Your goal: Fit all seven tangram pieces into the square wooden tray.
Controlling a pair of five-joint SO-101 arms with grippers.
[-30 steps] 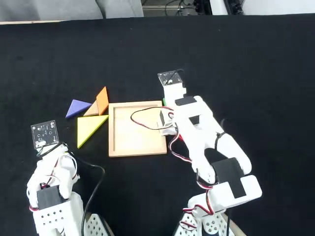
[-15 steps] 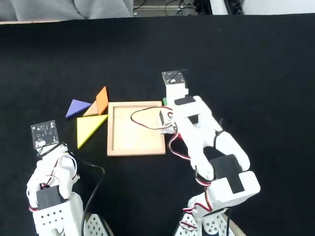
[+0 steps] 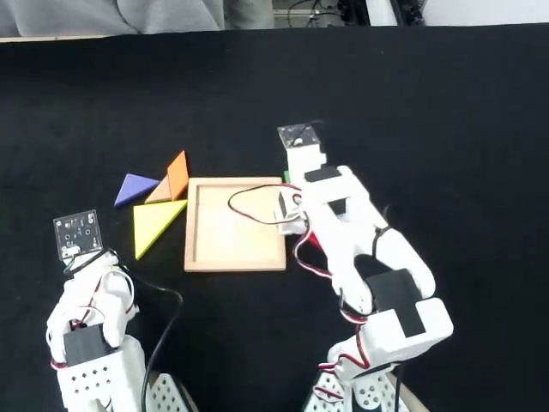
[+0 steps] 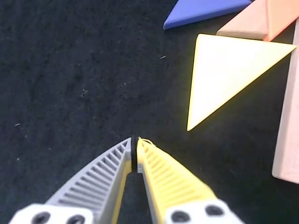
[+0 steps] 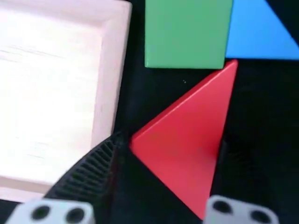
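Black cloth [image 3: 446, 112] covers the whole table; grey fabric [image 3: 129, 13] lies past the far edge.

The right gripper [image 5: 170, 140] is spread wide, low over the cloth, w/ the red triangle [image 5: 187, 154] lying flat btwn its fingers. Its black finger [image 5: 91, 175] sits in the gap btwn the triangle's pointed corner and the wall of the wooden tray [image 5: 114, 70]; can't tell if it touches either. The other finger is at the triangle's straight side, in shadow. Beyond the red piece lies a green square [image 5: 187, 32], just beside the tray's outer wall, w/ a blue triangle [image 5: 259, 32] against the square's far side. The red tip comes close to the green/blue seam.

In the high view the right arm [image 3: 352, 232] stretches along the tray's right edge and covers most of those 3 pcs. A wire loop [image 3: 249, 206] from it hangs over the tray floor.

The left gripper [image 4: 135, 145] is pinched closed, tips together, nothing in it. It is over bare cloth, near the sharp corner of the yellow triangle [image 4: 224, 74], not touching. The yellow piece lies flat just beside the tray's left wall. Past it sit a tan triangle [image 4: 243, 29], an orange parallelogram [image 4: 282, 16] and a purple-blue triangle [image 4: 205, 8]: tan touches orange, purple-blue just beside tan. The left arm [image 3: 86, 318] is folded back at the near left of the table, well apart from the tray.
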